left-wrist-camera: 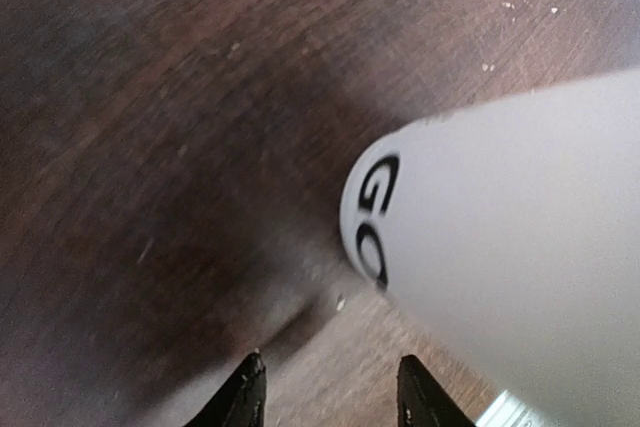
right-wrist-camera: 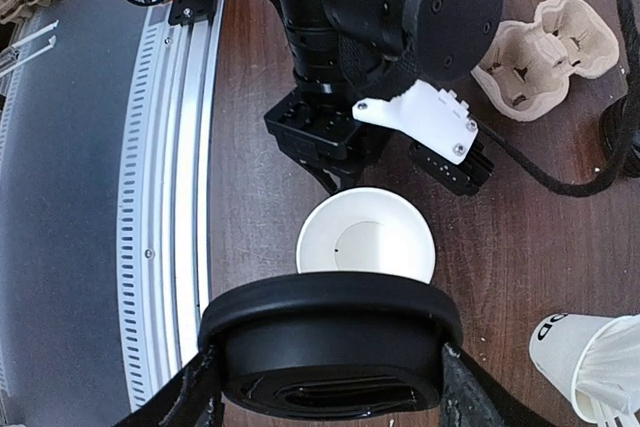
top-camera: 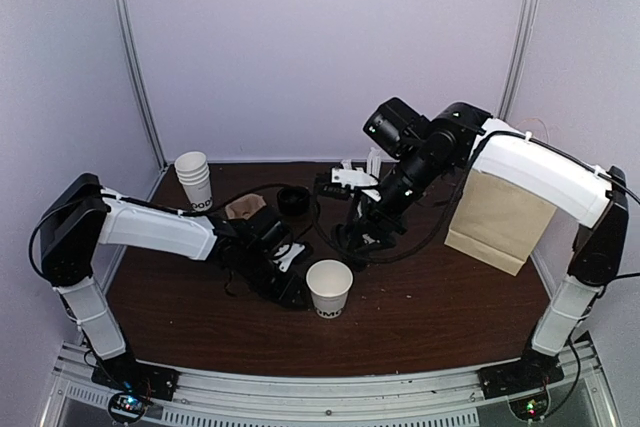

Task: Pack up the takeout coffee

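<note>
Overhead, the takeout coffee's white cup (top-camera: 329,287) stands upright and lidless on the table (top-camera: 440,307), mouth up, near the front and middle. The left gripper (top-camera: 296,293) lies low just beside it on its left, and the right gripper (top-camera: 368,239) hangs a little behind it and to its right, well to the left of the brown paper bag (top-camera: 497,219). From the left wrist, that gripper's two fingertips (left-wrist-camera: 250,397) are apart with bare wood between them. The lettered cup wall lies ahead and to the right, outside the gap, so the gripper holds nothing. From the right wrist, the fingers are clamped on either side of the black dome lid (right-wrist-camera: 330,322). The open cup mouth shows just past the lid's far edge, partly covered by it. The lid therefore looks off-centre. The right arm likely has to carry it forward over the rim, then press down along the cup's vertical axis.
</note>
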Controlling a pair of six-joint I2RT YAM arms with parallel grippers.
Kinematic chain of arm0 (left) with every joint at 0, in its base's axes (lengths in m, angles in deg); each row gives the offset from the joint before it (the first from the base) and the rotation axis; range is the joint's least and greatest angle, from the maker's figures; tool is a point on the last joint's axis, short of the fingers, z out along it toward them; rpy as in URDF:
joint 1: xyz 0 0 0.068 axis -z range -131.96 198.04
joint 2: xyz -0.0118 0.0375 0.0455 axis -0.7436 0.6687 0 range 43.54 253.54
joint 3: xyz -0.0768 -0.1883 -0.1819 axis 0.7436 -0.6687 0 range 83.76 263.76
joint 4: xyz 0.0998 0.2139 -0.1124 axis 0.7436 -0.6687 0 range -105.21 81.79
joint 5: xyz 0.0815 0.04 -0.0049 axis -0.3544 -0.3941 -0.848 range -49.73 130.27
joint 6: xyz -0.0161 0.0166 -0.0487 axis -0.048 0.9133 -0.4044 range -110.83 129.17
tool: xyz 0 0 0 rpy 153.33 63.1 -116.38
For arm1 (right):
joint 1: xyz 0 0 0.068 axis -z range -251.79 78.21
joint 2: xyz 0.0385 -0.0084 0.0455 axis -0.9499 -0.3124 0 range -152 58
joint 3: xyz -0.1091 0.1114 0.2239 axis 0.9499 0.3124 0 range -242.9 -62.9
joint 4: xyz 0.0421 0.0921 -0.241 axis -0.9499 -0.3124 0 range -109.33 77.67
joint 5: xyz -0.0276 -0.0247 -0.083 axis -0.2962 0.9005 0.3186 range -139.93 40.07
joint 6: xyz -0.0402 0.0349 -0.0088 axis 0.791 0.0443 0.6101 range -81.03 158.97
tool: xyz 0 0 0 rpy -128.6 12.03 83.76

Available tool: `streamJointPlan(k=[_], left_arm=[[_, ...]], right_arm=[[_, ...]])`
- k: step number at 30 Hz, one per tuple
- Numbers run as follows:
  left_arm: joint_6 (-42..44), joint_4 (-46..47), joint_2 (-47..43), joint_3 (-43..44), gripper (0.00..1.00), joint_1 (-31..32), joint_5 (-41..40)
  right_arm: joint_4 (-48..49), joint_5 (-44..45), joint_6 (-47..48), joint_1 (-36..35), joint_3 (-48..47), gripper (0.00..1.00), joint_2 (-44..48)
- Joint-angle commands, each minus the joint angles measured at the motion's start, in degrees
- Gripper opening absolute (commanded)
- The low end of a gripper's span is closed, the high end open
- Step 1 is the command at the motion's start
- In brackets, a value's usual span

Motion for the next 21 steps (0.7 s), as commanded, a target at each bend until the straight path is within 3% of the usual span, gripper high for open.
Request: streamJointPlan(k=[1,11,21], left_arm=[[0.2,-4.5,-6.6,-2.7,0.48,-0.1,-5.9],[-1.4,-4.7,-13.3,-8.0,0.48,-1.0,-10.6],[-2.0,-3.6,-14.9,-10.6,0.48,-1.1,-10.9]], right_arm=[[-5.1,5.4,2.4,-2.4,-5.6,0.7,-4.2],[-15.3,15.3,3.5,-6.9,-19.1,0.71,-16.9],[-15.3,19.5,2.6,-8.3,-21.0,0.74,-20.5]])
